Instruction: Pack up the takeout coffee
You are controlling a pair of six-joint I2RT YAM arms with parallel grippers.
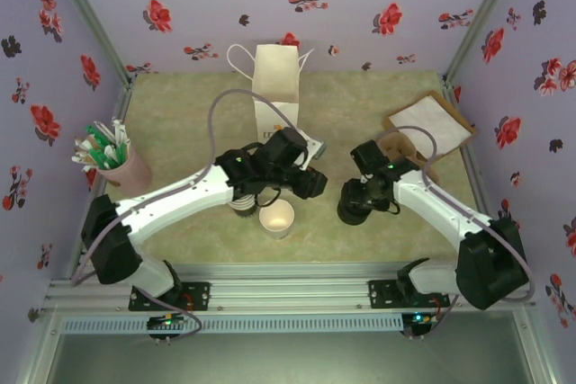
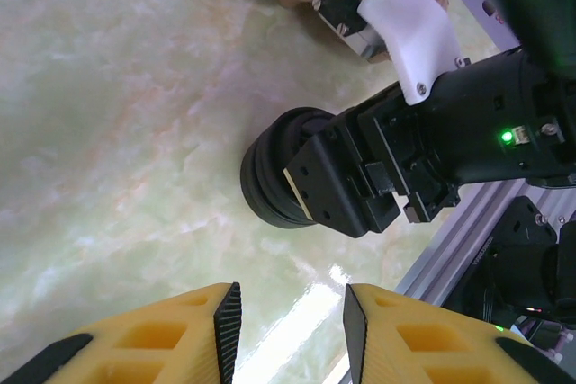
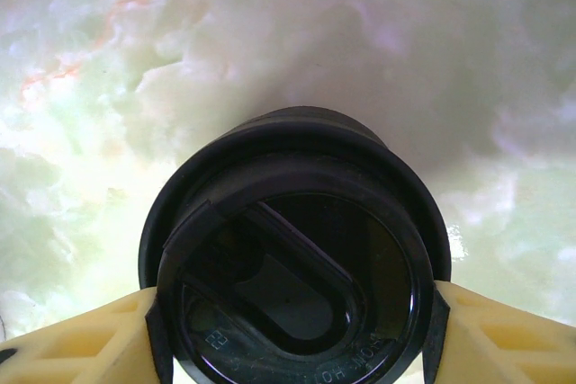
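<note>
Marbled tabletop bears a black lid stack, clasped by the right gripper. Beside it, left gripper gapes empty.

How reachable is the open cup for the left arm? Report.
Probably yes: the cup stands on bare table close by the left tool, which is open and empty; the right tool is away, closed on the lids.

Walls: lilac w/ red & black flower print. Table: pale green-cream marbling. Bag, far: white. Lids: black. Right fingers: yellow. Cup, near: cream. Holder, left: pink.
</note>
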